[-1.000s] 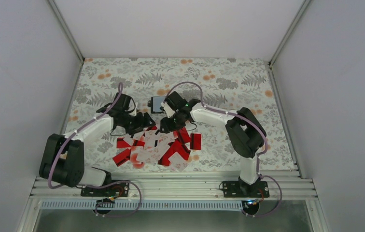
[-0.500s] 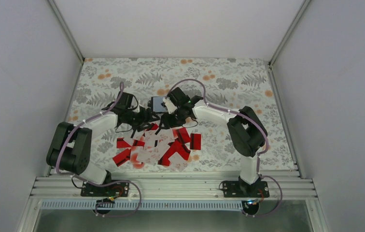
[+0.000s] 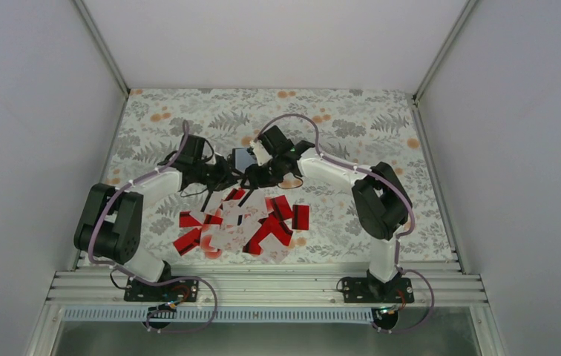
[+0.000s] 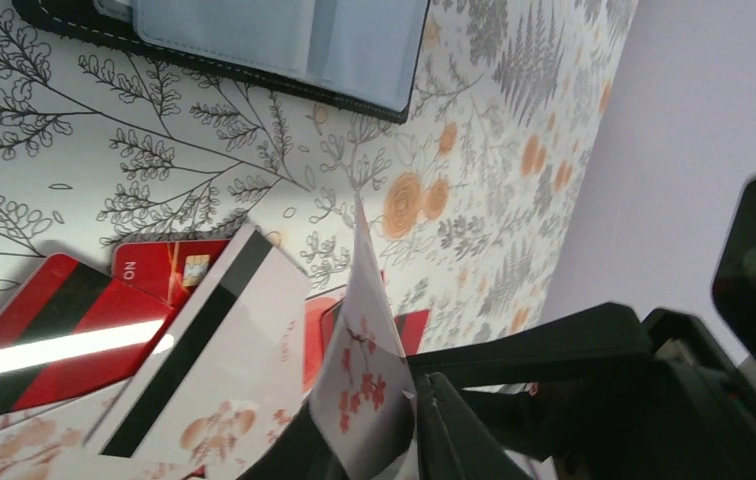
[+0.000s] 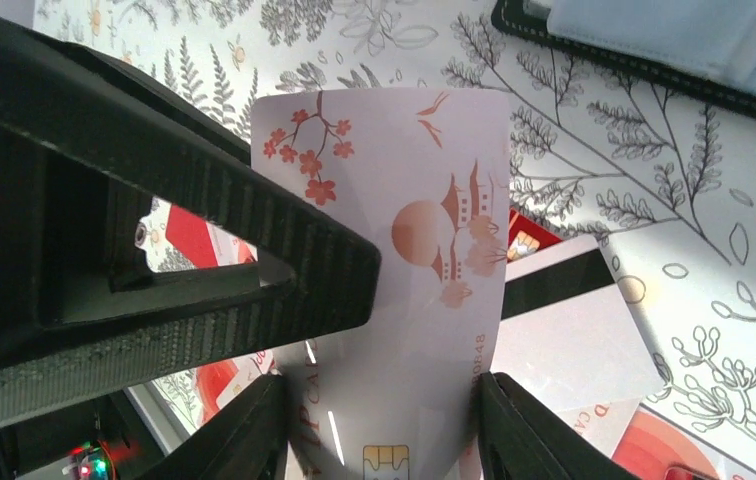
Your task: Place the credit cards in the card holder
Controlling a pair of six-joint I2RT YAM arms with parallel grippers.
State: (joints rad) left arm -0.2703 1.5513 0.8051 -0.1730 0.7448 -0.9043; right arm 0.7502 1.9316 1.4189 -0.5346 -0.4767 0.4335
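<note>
The left hand is almost closed, its fingers closing on the two faces of a white card printed with red blossom and a pale sun. The right hand is spread to the card's width, one finger against each long edge and the chip end between them; so far only this hand grips the card. It is held clear of the desk, its free end pointing toward the holder. The hands meet tip to tip over the far edge of the heap. The holder lies open on the desk, blue-grey inside up, just beyond the card and not touching it. The other cards, red and white, lie overlapping on the near side.
</note>
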